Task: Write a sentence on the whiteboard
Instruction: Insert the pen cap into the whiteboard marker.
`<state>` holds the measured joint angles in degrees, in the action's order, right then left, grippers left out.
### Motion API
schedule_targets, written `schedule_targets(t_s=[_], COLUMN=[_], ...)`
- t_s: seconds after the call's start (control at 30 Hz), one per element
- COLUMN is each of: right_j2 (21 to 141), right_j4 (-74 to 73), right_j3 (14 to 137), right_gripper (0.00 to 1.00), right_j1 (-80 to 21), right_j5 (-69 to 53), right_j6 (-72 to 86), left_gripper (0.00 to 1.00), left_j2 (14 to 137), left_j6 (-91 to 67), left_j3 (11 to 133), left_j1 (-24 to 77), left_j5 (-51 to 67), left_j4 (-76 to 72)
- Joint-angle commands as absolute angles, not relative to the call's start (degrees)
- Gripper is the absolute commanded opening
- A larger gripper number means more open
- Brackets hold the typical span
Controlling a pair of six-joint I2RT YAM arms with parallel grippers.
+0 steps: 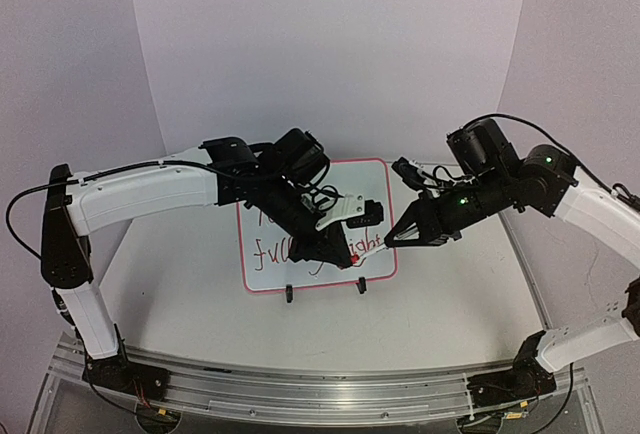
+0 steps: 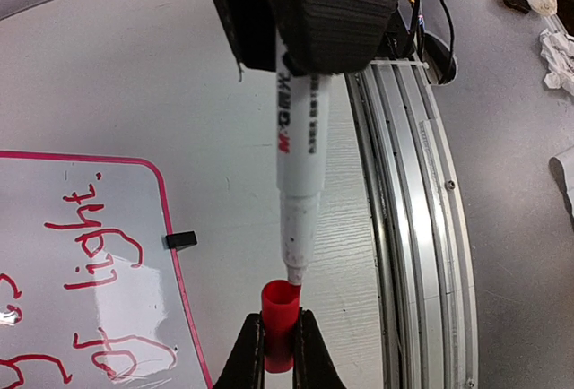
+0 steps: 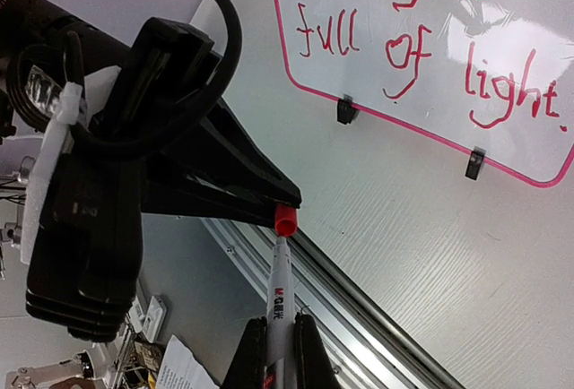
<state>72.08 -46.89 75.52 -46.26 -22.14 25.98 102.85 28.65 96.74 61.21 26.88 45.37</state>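
The whiteboard with a pink-red frame lies mid-table, red handwriting on it; it also shows in the left wrist view and the right wrist view. My left gripper is shut on a red marker cap, held above the board's near right corner. My right gripper is shut on a white marker. The marker has its tip at the cap's open mouth. The cap faces the marker tip in the right wrist view.
Two black clip feet sit on the board's near edge. An aluminium rail runs along the table's near edge. Crumpled paper lies beyond the rail. The two arms meet over the board's right side.
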Motion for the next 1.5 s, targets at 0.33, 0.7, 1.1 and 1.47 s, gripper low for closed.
schedule_targets(t_s=[0.33, 0.7, 1.1, 1.47], right_j2=[72.73, 79.91, 81.56, 88.07], right_j4=[-45.97, -45.91, -47.56, -46.67], right_j3=[77.48, 79.14, 79.65, 78.94], right_gripper=[0.0, 0.0, 0.0, 0.0], right_j1=[-46.15, -46.16, -46.06, -46.08], right_j5=[-18.73, -29.48, -28.55, -30.47], right_j6=[25.58, 26.96, 29.53, 30.68], left_gripper=[0.0, 0.0, 0.0, 0.0], left_j2=[103.07, 108.96, 96.81, 100.24], left_j6=[30.26, 28.12, 29.76, 29.67], left_j3=[100.59, 108.87, 89.81, 100.71], left_j1=[62.16, 63.41, 65.37, 67.05], left_j5=[28.98, 26.26, 24.08, 26.06], left_j4=[46.59, 46.6, 8.7, 10.12])
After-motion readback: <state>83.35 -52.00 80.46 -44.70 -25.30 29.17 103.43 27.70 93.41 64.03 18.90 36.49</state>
